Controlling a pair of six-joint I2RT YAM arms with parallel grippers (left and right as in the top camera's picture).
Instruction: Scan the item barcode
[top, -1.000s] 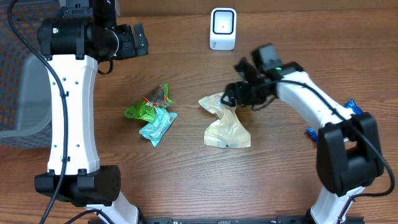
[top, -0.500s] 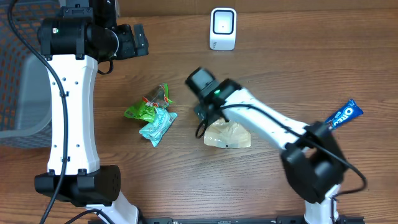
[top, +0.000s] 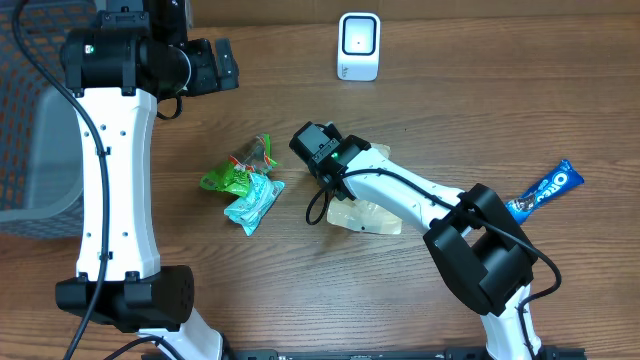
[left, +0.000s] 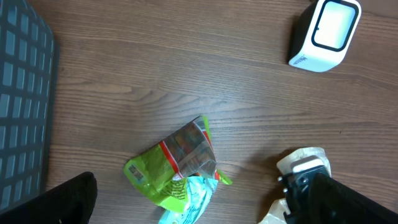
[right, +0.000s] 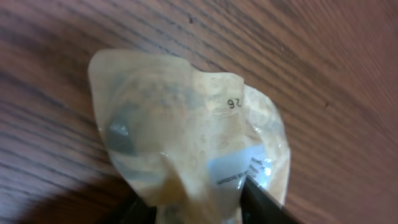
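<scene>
The item under my right gripper (top: 333, 188) is a crumpled beige plastic packet (top: 372, 214) lying mid-table. In the right wrist view the packet (right: 186, 124) fills the frame, white label facing up, and its lower end is between my two dark fingers, and the right gripper (right: 199, 211) is closing on it. The white barcode scanner (top: 358, 45) stands at the table's far edge, also seen in the left wrist view as the scanner (left: 323, 34). My left gripper (top: 225, 65) hangs high at the back left, open and holding nothing.
A green snack packet (top: 235, 172) and a teal packet (top: 255, 202) lie together left of the beige one. A blue Oreo bar (top: 545, 190) lies at the right. A grey mesh basket (top: 30, 110) stands at the left edge.
My right gripper turned and came down to the beige packet and its jaws are closing on it. The Oreo bar came into view. The left arm stayed still.
</scene>
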